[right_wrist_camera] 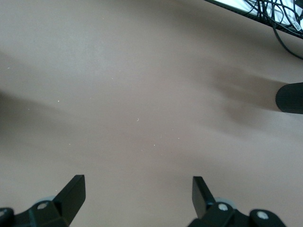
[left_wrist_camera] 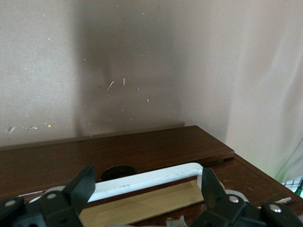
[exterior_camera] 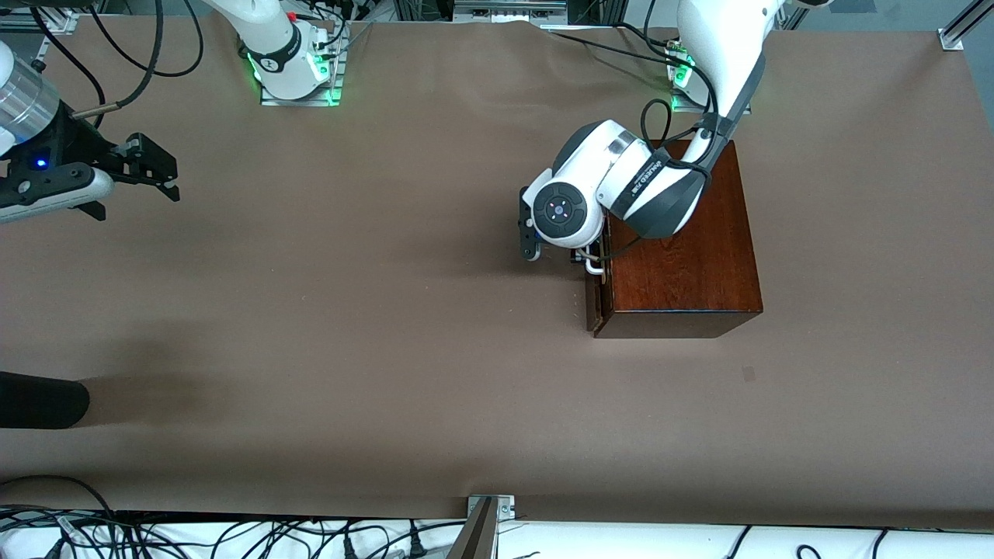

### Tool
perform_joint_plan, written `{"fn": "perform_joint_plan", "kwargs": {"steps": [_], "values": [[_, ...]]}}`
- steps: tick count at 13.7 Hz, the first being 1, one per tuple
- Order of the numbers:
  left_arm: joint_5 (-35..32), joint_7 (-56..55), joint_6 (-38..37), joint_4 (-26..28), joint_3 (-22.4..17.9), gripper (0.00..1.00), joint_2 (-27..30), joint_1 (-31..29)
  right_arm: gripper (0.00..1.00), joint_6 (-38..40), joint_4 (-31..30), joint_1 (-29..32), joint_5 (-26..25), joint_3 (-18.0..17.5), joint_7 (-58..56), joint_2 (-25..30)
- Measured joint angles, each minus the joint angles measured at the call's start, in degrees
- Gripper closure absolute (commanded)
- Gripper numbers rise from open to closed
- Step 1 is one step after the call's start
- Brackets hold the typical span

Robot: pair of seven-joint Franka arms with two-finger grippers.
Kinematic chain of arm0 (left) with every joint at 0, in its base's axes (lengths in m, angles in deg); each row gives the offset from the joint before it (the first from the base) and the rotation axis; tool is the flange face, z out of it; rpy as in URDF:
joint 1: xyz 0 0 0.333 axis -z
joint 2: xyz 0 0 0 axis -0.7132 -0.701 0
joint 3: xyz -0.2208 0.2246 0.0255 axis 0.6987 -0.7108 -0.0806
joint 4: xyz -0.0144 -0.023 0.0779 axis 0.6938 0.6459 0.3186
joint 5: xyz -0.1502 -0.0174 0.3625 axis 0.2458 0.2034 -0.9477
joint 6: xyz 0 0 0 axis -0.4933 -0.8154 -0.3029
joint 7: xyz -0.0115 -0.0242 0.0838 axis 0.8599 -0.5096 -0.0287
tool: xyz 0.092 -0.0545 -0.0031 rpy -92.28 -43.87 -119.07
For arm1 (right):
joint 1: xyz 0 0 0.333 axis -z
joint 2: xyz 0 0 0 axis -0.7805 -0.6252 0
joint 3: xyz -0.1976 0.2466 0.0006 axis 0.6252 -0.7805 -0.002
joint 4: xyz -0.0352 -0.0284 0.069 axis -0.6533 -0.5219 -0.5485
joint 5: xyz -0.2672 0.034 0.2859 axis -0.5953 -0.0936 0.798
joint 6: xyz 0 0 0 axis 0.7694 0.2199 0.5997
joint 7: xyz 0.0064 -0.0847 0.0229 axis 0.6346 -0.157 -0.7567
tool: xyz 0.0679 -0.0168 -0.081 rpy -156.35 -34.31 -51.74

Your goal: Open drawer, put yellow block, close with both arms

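Note:
The mahogany box [exterior_camera: 683, 256] stands toward the left arm's end of the table. Its drawer [exterior_camera: 596, 307] faces the right arm's end and stands slightly out of the box. My left gripper [exterior_camera: 584, 258] is down at the white handle [exterior_camera: 594, 265], mostly hidden under its wrist. In the left wrist view the left gripper [left_wrist_camera: 147, 182] is open, one finger at each end of the handle [left_wrist_camera: 151, 178], with a strip of pale wood [left_wrist_camera: 142, 203] beside it. My right gripper [exterior_camera: 167, 180] waits open and empty over bare table at the right arm's end, as the right wrist view [right_wrist_camera: 137, 189] shows. The yellow block is out of view.
A black rounded object [exterior_camera: 39, 400] reaches in from the table's edge at the right arm's end, nearer to the front camera; it also shows in the right wrist view [right_wrist_camera: 289, 97]. Cables lie along the edge nearest the front camera. Brown tabletop [exterior_camera: 388, 310] spreads between the arms.

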Motion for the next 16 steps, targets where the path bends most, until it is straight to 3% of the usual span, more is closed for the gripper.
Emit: {"fn": "perform_joint_plan", "kwargs": {"steps": [4,7,10,13,16], "values": [[0.0,0.0,0.0,-1.2,-0.1,0.00,3.4,-0.4,0.00,0.8,0.0,0.0,0.0,0.0,0.0,0.0],[0.0,-0.3,-1.9,-6.6,-0.3,0.00,7.4,-2.1,0.00,0.8,0.0,0.0,0.0,0.0,0.0,0.0],[0.0,-0.1,-8.1,-13.3,-0.5,0.00,10.3,-9.1,0.00,0.9,0.0,0.0,0.0,0.0,0.0,0.1],[0.1,0.0,-9.8,-18.7,-1.7,0.00,10.8,-17.0,0.00,1.7,0.0,0.0,0.2,0.0,0.2,0.1],[1.2,-1.3,-9.7,-19.5,-5.4,0.00,10.8,-21.8,0.00,2.7,0.0,0.0,2.0,0.5,2.4,0.1]]}}
